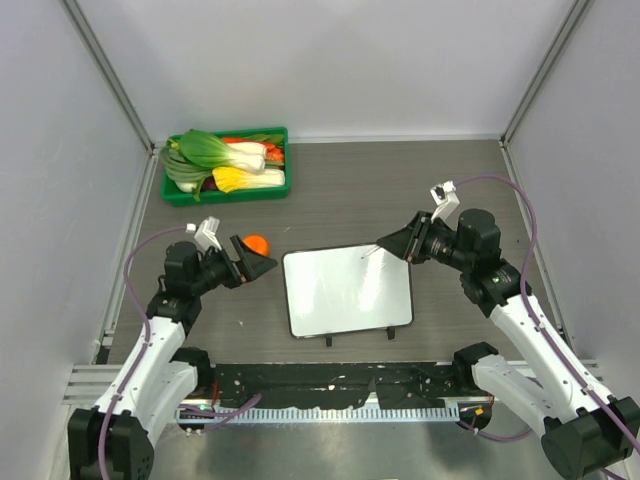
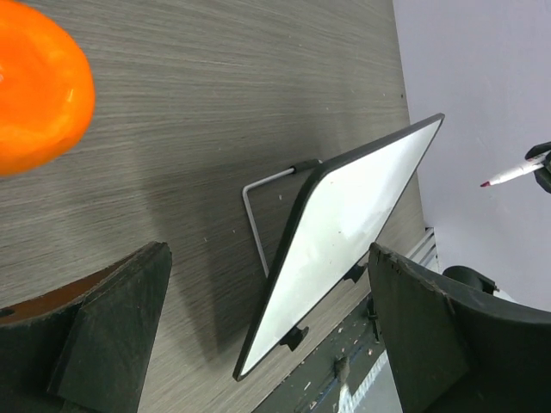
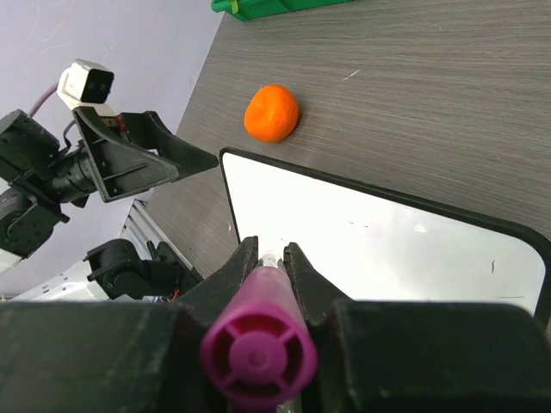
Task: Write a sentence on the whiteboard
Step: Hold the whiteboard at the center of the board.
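Observation:
The whiteboard (image 1: 347, 290) stands tilted on its feet in the middle of the table. It also shows in the left wrist view (image 2: 344, 232) and the right wrist view (image 3: 387, 249). Its surface is blank apart from tiny specks; no sentence shows. My right gripper (image 1: 388, 245) (image 3: 269, 249) is shut on a marker (image 3: 258, 357) with a magenta end. The marker's tip (image 2: 512, 175) hangs just off the board's far right part, not touching. My left gripper (image 1: 262, 262) (image 2: 267, 249) is open and empty, left of the board.
An orange (image 1: 256, 243) (image 2: 39, 86) (image 3: 272, 113) lies just beyond my left gripper. A green tray (image 1: 225, 195) of vegetables sits at the back left. Enclosure walls stand on both sides and behind. A black rail runs along the near edge.

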Controlling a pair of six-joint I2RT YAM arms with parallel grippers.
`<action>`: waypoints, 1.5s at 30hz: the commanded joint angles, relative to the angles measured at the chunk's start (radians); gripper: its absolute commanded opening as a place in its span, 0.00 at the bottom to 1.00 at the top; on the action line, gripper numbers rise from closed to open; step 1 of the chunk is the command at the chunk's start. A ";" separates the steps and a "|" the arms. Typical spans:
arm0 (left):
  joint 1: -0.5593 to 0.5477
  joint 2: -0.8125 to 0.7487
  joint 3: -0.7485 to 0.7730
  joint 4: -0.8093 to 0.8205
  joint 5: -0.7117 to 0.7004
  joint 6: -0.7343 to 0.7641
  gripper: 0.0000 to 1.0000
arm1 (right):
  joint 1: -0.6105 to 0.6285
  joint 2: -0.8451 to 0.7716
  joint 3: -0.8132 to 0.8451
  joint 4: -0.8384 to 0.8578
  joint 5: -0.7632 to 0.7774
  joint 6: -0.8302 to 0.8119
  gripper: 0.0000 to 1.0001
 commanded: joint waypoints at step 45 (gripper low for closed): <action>-0.025 0.028 -0.150 0.311 0.109 -0.129 1.00 | -0.002 -0.092 -0.114 0.104 -0.003 -0.033 0.01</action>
